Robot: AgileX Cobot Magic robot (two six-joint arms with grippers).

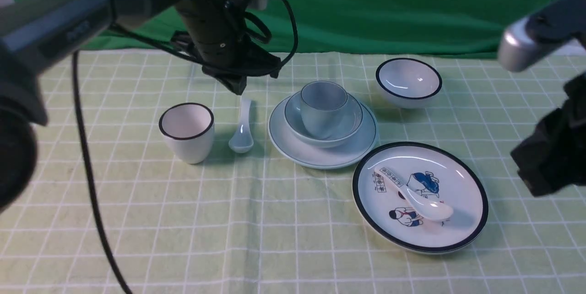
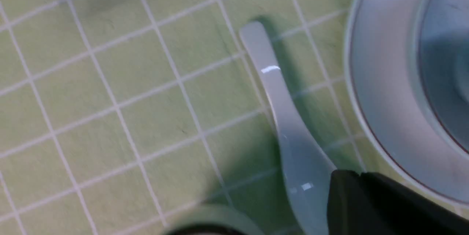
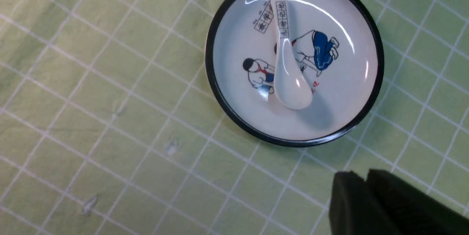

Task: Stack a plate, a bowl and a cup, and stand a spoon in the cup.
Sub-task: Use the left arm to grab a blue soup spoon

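**Spoon on the cloth, ready for the pick**

The spoon (image 1: pixel 241 124) lies flat on the desk (image 1: pixel 229 220) between the black-rimmed cup (image 1: pixel 187 131) and the plate (image 1: pixel 320 156). Its handle points toward the green backdrop and its scoop toward the robot. The stack looks complete: the cup (image 1: pixel 322 106) sits in the bowl (image 1: pixel 352 122), and the bowl sits on the plate.

The left pincer (image 1: pixel 236 87) hangs well above the far end of the handle, its fingers together and empty. The right pincer (image 3: pixel 366 180) is also closed on nothing, well off to the side near the picture plate (image 3: pixel 373 92).

The step in hand appears to be grasping the spoon. To do it well, the left pincer should part its fingers before descending. It should straddle the narrow handle crosswise near its raised end, where there is room under it. The glazed ceramic will likely slip, so a firm, centred grip matters. The lift should be straight up, clear of the black-rimmed cup and the plate's rim.
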